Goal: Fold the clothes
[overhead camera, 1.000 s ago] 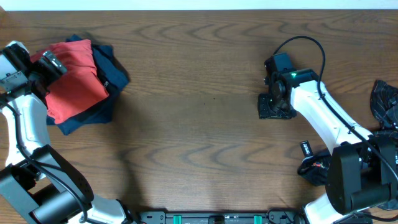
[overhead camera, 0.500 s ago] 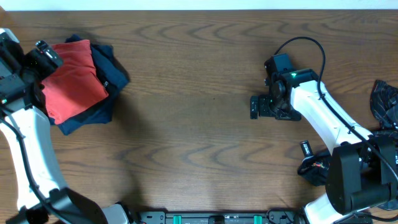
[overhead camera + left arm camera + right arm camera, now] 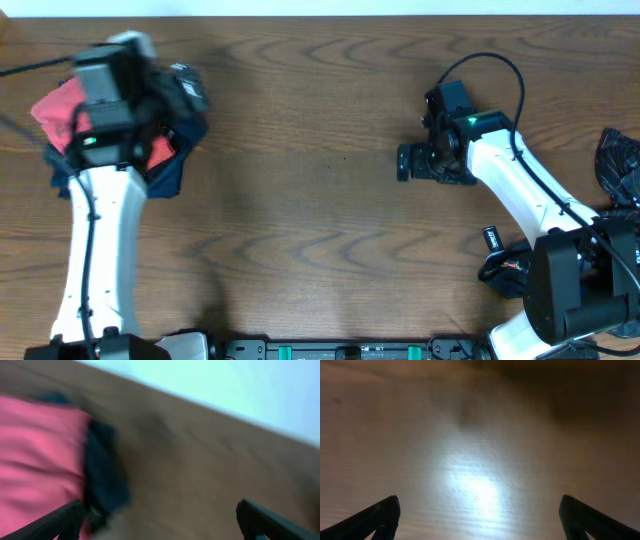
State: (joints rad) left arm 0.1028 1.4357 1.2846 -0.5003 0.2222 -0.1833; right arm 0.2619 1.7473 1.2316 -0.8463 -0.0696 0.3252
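Observation:
The clothes lie in a pile at the table's far left: a coral-red shirt (image 3: 52, 104) on top of navy shirts (image 3: 168, 170). My left arm reaches over the pile and hides much of it. My left gripper (image 3: 178, 92) hovers at the pile's right edge. In the blurred left wrist view the left gripper (image 3: 165, 530) is open, with the red shirt (image 3: 35, 455) and navy cloth (image 3: 102, 475) to its left and nothing between the fingers. My right gripper (image 3: 437, 165) stands open above bare wood. The right wrist view shows the right gripper (image 3: 482, 525) with only table between its fingertips.
A dark garment (image 3: 620, 165) lies at the table's right edge beside the right arm's base. The wooden table (image 3: 320, 230) stretches between the two arms. Its far edge (image 3: 320, 17) meets a white wall.
My left arm has swung in from the left edge and now lies over the pile. My right gripper has gone from half open to fully open, staying in the same spot.

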